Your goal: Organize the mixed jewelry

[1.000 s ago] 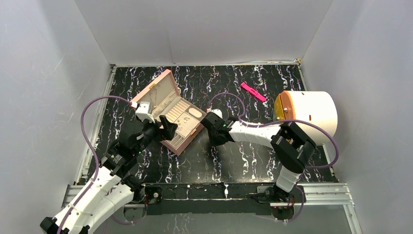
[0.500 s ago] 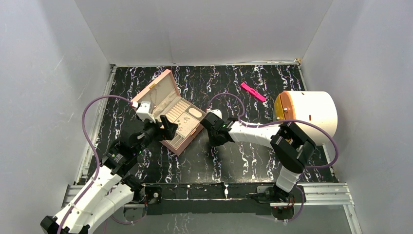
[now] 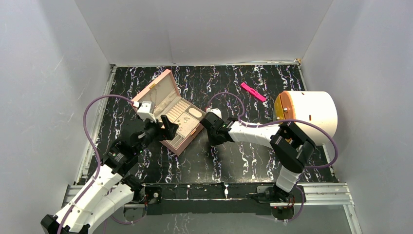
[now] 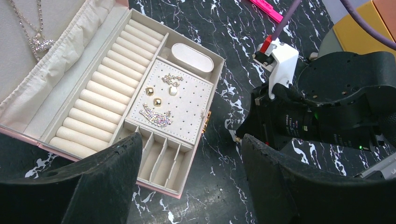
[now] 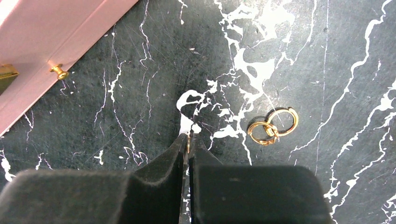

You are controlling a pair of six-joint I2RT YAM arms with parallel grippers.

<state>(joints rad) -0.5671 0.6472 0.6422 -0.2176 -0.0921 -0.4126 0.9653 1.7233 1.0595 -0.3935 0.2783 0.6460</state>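
The pink box [image 3: 187, 141] lies open toward the left edge of the table [image 3: 243, 161]. The left hand [image 4: 189, 156] is spread wide above its near end. The left wrist view best shows the gold studs [image 4: 154, 95] and sparkly pieces [image 4: 156, 115] on its pad. Mid-table, the right hand [image 5: 188, 142] is narrowed almost shut on a tiny gold piece [image 5: 188, 145]. Only the right wrist view shows this, and two overlapping gold hoops [image 5: 273, 126] near its tips.

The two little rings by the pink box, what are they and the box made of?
The rings look like gold-coloured metal: they glint; real gold or plating can't be told. The right tool pinches a similar gold sliver. The box has smooth matte pink skin, perhaps faux leather.
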